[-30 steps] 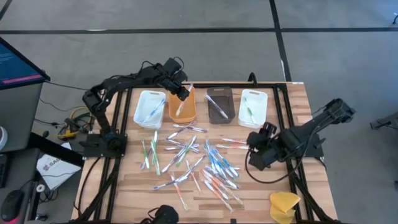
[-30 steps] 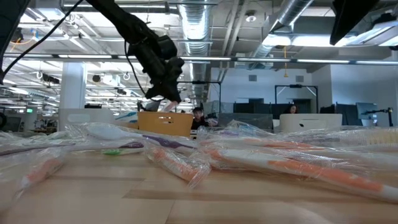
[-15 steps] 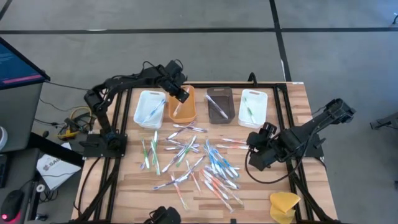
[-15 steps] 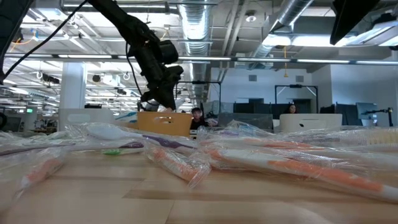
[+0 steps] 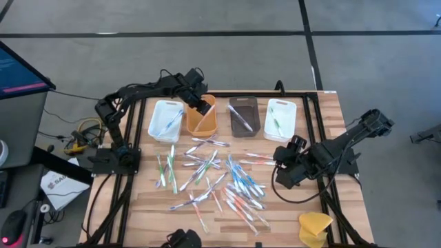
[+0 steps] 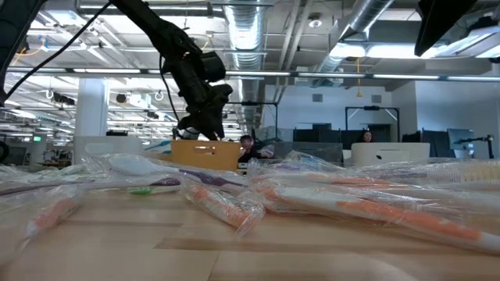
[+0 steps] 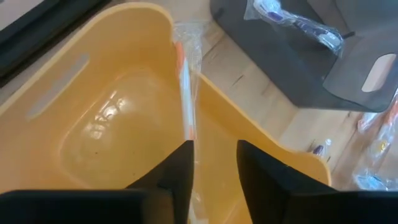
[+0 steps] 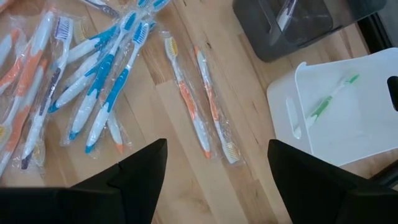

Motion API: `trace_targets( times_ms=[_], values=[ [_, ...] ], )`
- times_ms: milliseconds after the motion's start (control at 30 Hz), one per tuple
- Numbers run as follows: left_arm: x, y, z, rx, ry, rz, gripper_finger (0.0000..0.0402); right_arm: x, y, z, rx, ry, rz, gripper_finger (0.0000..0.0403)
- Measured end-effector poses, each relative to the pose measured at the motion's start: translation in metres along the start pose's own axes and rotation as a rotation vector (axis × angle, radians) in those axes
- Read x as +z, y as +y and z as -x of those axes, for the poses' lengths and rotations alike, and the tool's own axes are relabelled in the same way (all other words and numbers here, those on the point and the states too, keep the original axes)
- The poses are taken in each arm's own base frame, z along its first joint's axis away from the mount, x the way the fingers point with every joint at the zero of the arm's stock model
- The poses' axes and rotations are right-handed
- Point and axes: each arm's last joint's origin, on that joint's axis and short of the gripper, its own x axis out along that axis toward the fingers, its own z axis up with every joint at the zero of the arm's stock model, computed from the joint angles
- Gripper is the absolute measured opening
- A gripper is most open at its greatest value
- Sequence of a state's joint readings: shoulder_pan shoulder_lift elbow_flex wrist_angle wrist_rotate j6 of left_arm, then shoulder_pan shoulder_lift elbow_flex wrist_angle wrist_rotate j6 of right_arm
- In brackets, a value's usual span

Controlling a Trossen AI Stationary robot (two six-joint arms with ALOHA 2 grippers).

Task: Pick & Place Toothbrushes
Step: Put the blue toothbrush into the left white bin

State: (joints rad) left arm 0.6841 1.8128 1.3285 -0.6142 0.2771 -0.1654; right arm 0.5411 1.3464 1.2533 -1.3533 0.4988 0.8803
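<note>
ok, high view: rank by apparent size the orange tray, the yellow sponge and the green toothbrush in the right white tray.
1. orange tray, largest, though the left hand covers part of it
2. yellow sponge, cut off at the picture's bottom edge
3. green toothbrush, clearly smallest

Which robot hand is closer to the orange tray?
The left hand: it hangs right over the orange plastic tray. The right hand waits farther away, past the dark and white trays.

Open office (image 6: 375,148) behind, ducts (image 6: 250,31) overhead, grey floor (image 5: 207,17).
</note>
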Motion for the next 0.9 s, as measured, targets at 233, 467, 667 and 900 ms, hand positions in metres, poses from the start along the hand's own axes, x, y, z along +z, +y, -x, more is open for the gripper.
trace_targets(
  times_ms=[233,467,667,900],
  values=[
    [0.004,-0.012,0.034,-0.028,-0.107,-0.035,0.0169,0.0,0.0,0.0,0.0,0.0,0.0,0.0274],
    [-0.007,-0.054,0.102,-0.101,-0.288,-0.159,0.0188,0.003,0.003,0.0,0.031,-0.03,0.031,0.0274],
    [-0.044,-0.09,0.138,-0.184,-0.368,-0.349,0.0186,0.014,0.015,0.002,0.134,-0.139,0.072,0.0274],
    [-0.091,-0.107,0.151,-0.286,-0.448,-0.461,0.0186,0.019,0.02,0.004,0.181,-0.191,0.064,0.0274]
  ],
)
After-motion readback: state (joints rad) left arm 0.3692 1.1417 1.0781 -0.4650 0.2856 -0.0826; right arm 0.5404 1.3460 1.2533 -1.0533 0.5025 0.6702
